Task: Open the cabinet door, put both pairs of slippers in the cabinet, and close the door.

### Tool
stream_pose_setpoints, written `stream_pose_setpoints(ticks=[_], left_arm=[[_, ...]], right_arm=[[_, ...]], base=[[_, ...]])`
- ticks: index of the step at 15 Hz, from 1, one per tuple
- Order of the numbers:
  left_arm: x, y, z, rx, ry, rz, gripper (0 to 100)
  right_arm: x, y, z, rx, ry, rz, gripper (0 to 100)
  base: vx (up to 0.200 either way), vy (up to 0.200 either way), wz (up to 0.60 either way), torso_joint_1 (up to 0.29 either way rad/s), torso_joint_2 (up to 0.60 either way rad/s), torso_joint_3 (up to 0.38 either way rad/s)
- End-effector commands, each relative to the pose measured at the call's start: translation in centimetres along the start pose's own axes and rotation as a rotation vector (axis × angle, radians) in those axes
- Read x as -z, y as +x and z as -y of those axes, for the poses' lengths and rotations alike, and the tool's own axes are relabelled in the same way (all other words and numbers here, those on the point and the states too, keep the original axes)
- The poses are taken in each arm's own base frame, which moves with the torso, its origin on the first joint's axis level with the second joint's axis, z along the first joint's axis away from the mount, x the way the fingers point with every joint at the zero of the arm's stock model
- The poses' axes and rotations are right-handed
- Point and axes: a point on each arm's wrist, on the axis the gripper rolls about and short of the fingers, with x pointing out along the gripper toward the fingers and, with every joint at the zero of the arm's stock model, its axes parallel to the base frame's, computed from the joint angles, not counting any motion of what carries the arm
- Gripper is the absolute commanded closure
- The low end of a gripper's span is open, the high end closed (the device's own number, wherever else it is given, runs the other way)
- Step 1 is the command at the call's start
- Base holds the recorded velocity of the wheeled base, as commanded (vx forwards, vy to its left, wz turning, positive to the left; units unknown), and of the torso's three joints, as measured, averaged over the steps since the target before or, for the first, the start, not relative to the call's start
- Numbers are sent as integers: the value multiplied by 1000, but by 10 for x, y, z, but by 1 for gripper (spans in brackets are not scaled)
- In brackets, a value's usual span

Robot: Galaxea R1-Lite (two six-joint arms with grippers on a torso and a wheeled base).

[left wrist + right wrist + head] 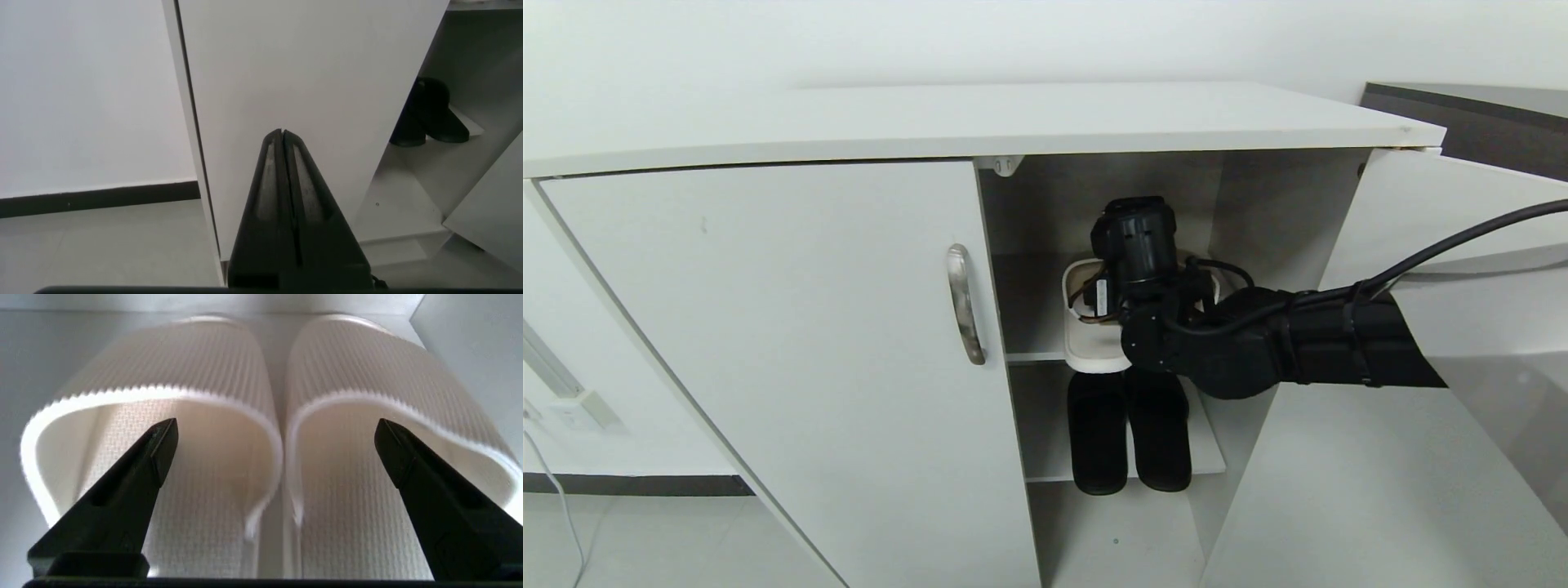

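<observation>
The white slippers (1094, 347) (270, 400) lie side by side on the cabinet's upper shelf, heels slightly over its front edge. My right arm reaches in through the open right side. In the right wrist view my right gripper (276, 433) is open, one finger over each slipper, holding nothing. The black slippers (1129, 433) (429, 114) sit as a pair on the shelf below. My left gripper (282, 135) is shut and empty, low in front of the closed left door (302, 73).
The right door (1380, 457) is swung wide open toward me on the right. The left door (792, 351) is closed, with a metal handle (964, 304). A wall socket (576, 408) and cable are at the far left, above bare floor.
</observation>
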Motion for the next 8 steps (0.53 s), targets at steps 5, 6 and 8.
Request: stream_pose_setpoints(ticks=[5,6,8], left_arm=[[0,0,0,0,0,-1,100],[0,0,0,0,0,-1,100],[0,0,0,0,0,-1,100]], right_arm=[[-4,-46,10,-62,1,9,0],[-2,-57,14,-75,-5,7,0],[3,-77,25,-100,-7,8,0]], base=[[0,0,0,0,0,0],[0,0,0,0,0,0],[0,0,0,0,0,0]])
